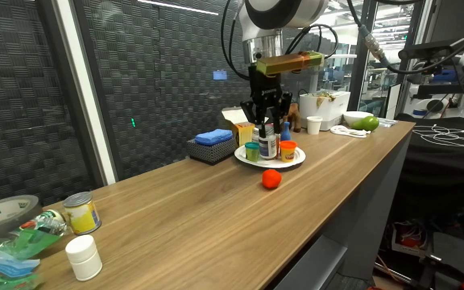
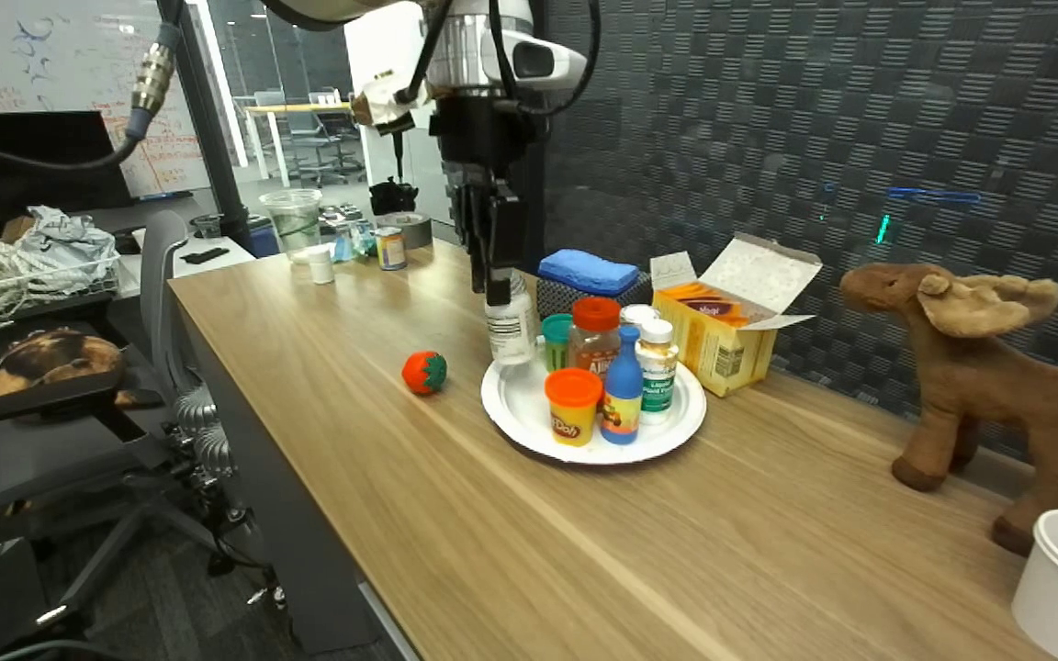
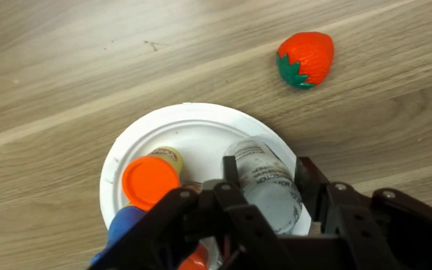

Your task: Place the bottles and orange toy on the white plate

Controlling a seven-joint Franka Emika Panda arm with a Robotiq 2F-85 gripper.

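Observation:
The white plate (image 1: pixel 292 162) (image 2: pixel 529 431) (image 3: pixel 201 112) holds several bottles, including a blue bottle (image 2: pixel 623 390), a red-capped bottle (image 2: pixel 595 340) and a white-capped bottle (image 2: pixel 658 367). An orange-lidded tub (image 2: pixel 572 408) and a green tub (image 1: pixel 252 152) also stand there. My gripper (image 3: pixel 266 167) is shut on a white bottle (image 1: pixel 270 147) (image 2: pixel 511 330), cap end up and slightly tilted, at the plate's edge. I cannot tell whether its base touches the plate. The orange toy (image 1: pixel 271 178) (image 2: pixel 423 372) (image 3: pixel 308 58), a strawberry with green leaves, lies on the table beside the plate.
A blue cloth (image 2: pixel 587 270) on a dark box and an open yellow box (image 2: pixel 722 340) stand behind the plate. A brown plush moose (image 2: pixel 997 386) and a white cup (image 1: pixel 313 125) stand farther along. A squat white jar (image 1: pixel 83 257) and a yellow can (image 1: pixel 81 213) are at the far end.

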